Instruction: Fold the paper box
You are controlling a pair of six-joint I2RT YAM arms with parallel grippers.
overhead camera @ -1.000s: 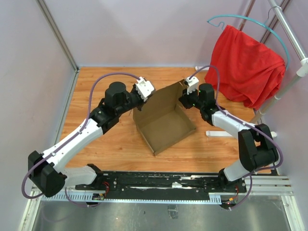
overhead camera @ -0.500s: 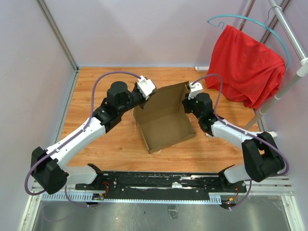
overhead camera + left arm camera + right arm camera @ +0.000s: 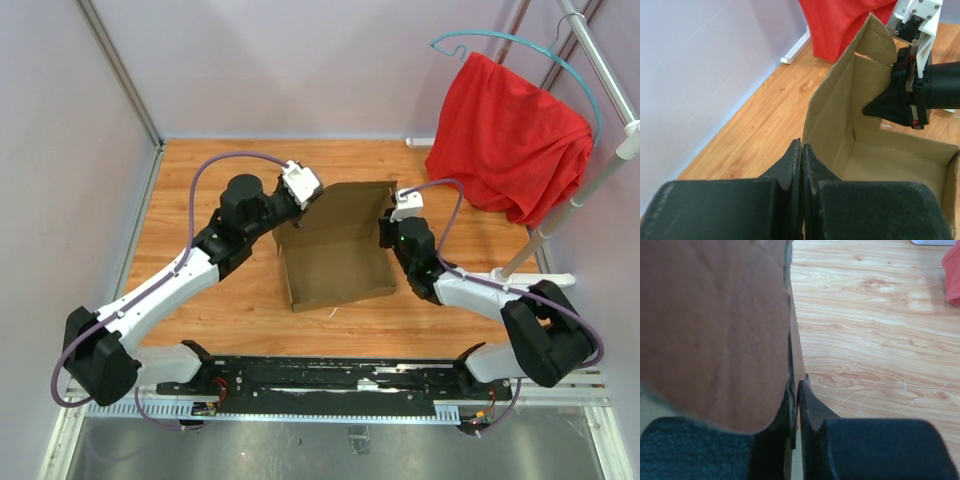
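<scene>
Since the earlier frames the box (image 3: 335, 255) has swung round to lie square with the table (image 3: 190, 180) edges. The right arm (image 3: 470, 290) has drawn back toward the near edge, its elbow folded lower.

Near edge: a black rail (image 3: 330, 378) carries both arm bases. A narrow strip of bare wood separates it from the box's near wall.

Middle of the tabletop: the box sits open-topped with its floor flat on the wood and its far wall raised.
- The left gripper (image 3: 292, 212) is clamped on the box's far wall at the far-left corner. The left wrist view shows its fingers (image 3: 790, 165) pressed together on the card edge.
- The right gripper (image 3: 388, 228) is clamped on the right wall. The right wrist view shows the card pinched between its fingers (image 3: 810, 407).

Obstructions: the left arm (image 3: 170, 280) crosses the wood between the box and the near-left corner. The right arm lies along the near-right part of the table.

Open room: bare wood runs from the box's left wall to the left edge, and a band of it lies between the far wall and the far edge.

Right edge and far-right corner:
- A white rack foot (image 3: 796, 47) rests on the wood.
- A rack pole (image 3: 570, 205) rises from it.
- A red cloth (image 3: 510, 140) hangs on a teal hanger (image 3: 500, 38), well apart from the box.

Plain walls (image 3: 300, 70) close the left and far edges.
</scene>
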